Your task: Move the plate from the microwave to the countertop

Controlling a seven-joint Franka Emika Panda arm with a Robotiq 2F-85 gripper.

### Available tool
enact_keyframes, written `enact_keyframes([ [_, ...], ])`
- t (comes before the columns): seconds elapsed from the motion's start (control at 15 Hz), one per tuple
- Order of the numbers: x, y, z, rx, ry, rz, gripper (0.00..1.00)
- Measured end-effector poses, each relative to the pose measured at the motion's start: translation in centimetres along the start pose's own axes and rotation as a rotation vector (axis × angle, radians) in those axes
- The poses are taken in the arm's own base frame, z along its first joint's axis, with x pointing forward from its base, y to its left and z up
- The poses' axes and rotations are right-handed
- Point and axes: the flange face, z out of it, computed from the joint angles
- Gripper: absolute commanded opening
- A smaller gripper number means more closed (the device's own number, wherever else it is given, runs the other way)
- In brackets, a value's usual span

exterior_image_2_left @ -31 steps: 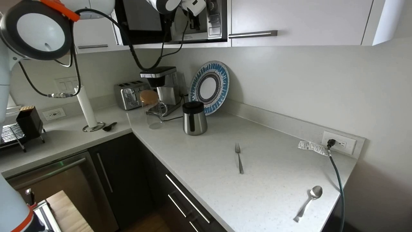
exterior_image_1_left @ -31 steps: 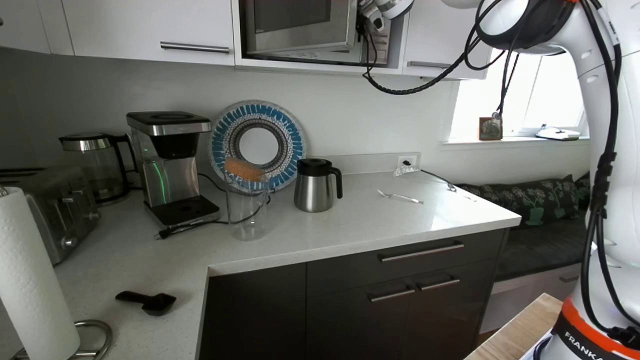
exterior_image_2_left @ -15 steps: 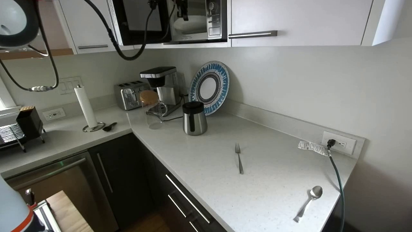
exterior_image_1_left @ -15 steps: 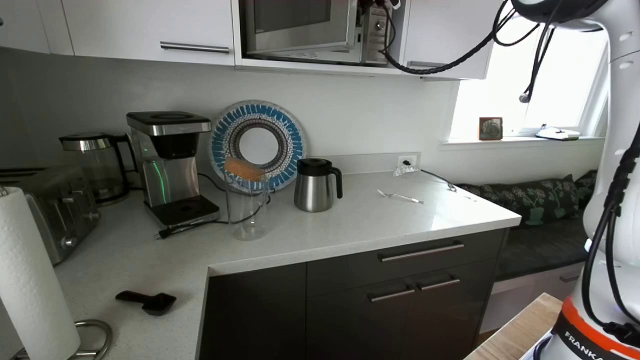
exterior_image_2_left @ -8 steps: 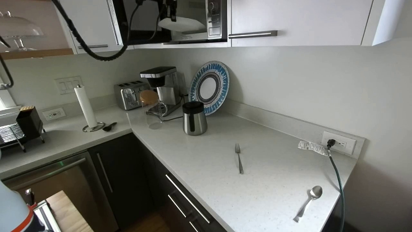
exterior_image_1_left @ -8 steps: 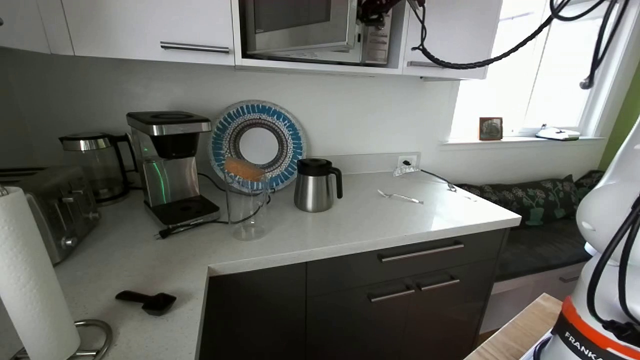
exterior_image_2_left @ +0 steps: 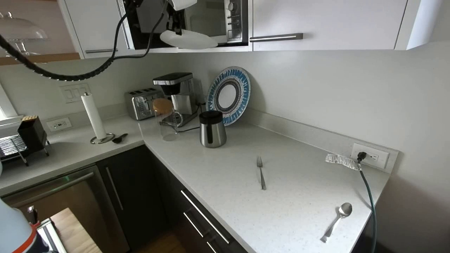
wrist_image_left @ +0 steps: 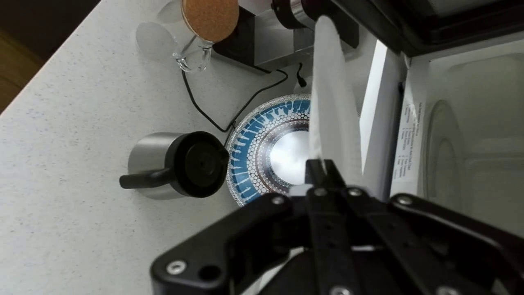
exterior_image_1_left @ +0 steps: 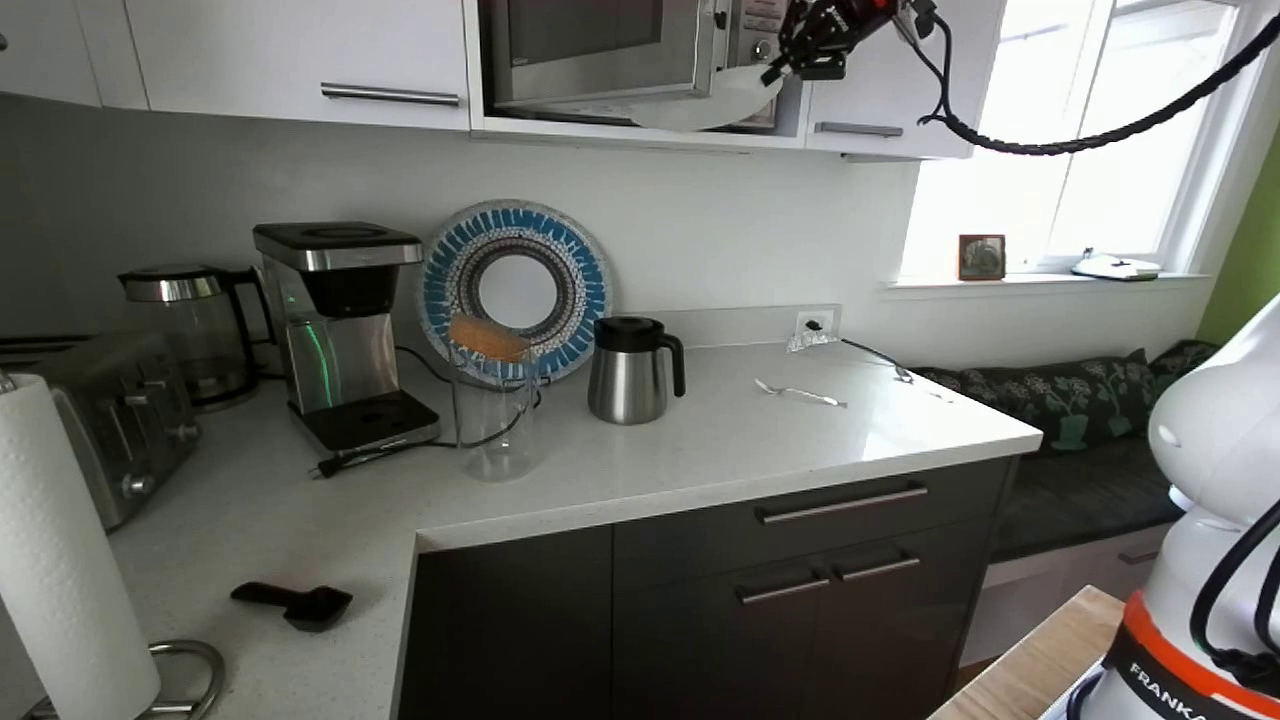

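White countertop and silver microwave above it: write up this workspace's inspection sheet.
Surface: white L-shaped countertop, silver fork and silver spoon lying on it.
Job's things: small white round plate held outside the silver microwave, whose dark glass door stands open.
Clutter: black-lidded steel carafe, cork-lidded glass jug, black-and-silver coffee maker, blue-patterned round plate, black scoop.
Fingers: black, closed on the small plate's rim.
Cables: black cord with loose plug by the coffee maker; dark cord plugged into white wall outlet; black arm cable sagging.
Surroundings: white cabinets, dark drawers, bright window.
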Motion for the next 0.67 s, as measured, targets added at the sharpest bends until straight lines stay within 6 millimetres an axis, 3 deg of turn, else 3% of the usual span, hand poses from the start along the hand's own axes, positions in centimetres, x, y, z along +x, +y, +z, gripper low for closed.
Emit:
enact_keyframes([
  [0.27, 0.3, 5.9, -0.6, -0.001, 0.002, 0.100, 0.00],
  [0.67, 2.1, 14.7, 1.6, 0.041, 0.180, 0.268, 0.00],
])
